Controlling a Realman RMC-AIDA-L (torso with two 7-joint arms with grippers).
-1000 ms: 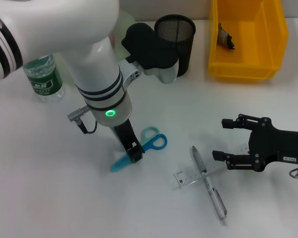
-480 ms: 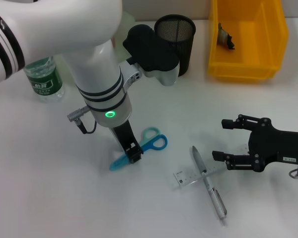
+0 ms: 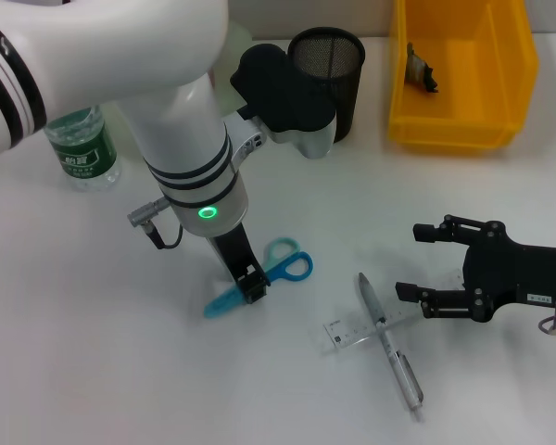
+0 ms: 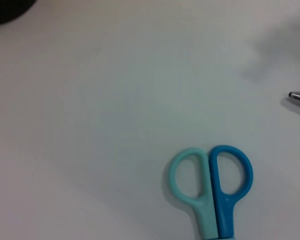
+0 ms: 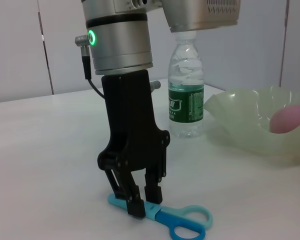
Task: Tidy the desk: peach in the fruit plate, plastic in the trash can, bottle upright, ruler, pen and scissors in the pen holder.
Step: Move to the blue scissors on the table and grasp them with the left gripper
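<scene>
Scissors (image 3: 259, 279) flat, teal and blue handles together.

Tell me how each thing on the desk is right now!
scissors: flat, blades closed, left gripper pinching them.
bottle: upright, cap on.
peach: in the fruit plate.
pen: lying across the ruler.
pen holder: upright.
trash can: plastic inside.
right gripper: open, holding nothing.
</scene>
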